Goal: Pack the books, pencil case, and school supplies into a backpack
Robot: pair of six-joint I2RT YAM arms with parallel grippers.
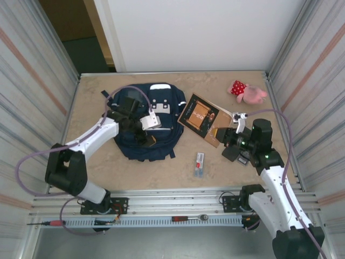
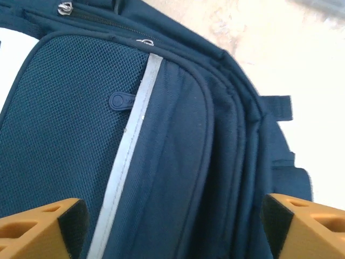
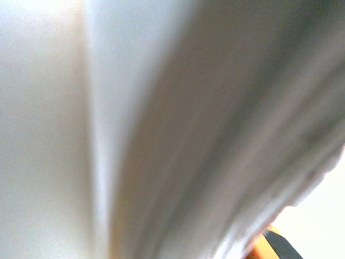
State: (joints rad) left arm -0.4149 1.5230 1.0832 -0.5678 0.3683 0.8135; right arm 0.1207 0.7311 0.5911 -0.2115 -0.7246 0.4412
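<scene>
Closest to me, a little way in from the table's [image 1: 108, 167] near edge and right of its middle, the narrow white pack [image 1: 199, 163] with red and blue marks lies loose on the surface, not yet packed.

Just beyond it, on the right side, the right gripper [image 1: 225, 139] sits at the near corner of the book [image 1: 198, 114]. That corner looks raised off the table, showing tan underneath. My right wrist view is a pale blur [image 3: 161, 129] that I read as its pages pressed up close. So I judge the jaws are pinched on that corner, though I cannot see the contact itself.

Left of the table's middle lies the backpack [image 1: 161, 144], flat, with the left gripper [image 1: 150, 139] hovering over its near part. On the left wrist view the orange fingertips [image 2: 43, 221] are spread wide with nothing between them, and navy fabric with a pale stripe [image 2: 64, 135] lies underneath.

I see zip pulls but no open mouth, so the bag may need opening first. Whether anything is inside, I cannot tell.

In the far right corner sits a pink plush toy [image 1: 248, 91], well apart.

By my reckoning the packing has hardly begun: the book is only now being picked up, and the white pack is still out.
</scene>
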